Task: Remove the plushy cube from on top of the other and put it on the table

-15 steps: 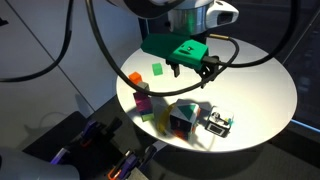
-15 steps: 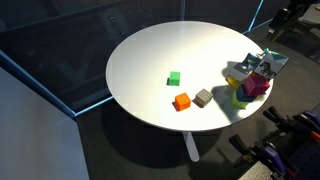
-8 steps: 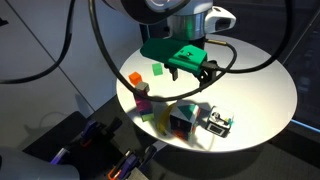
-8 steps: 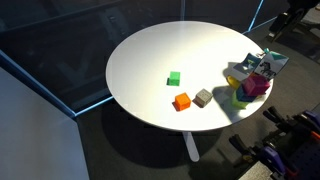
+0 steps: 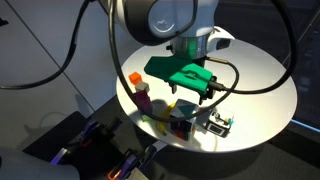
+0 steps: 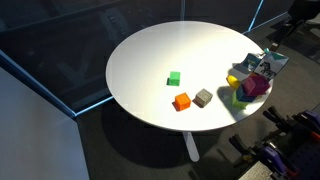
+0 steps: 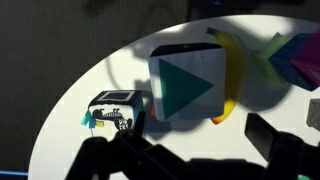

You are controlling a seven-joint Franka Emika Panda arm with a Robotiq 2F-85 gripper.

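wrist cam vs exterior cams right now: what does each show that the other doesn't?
Wrist close-up: the green triangle on the plushy cube's white face, a small black-and-white cube close beside it, and the dark fingers spread apart at the bottom of the frame.
Exterior only: the orange block out on the table, and the table's whole round outline.
Shared: the plushy cube and the white tabletop.

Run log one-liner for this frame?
phase: pre-grasp | gripper: open, above plushy cube | plushy cube: beside banana, ungrasped | table: placement not yet done
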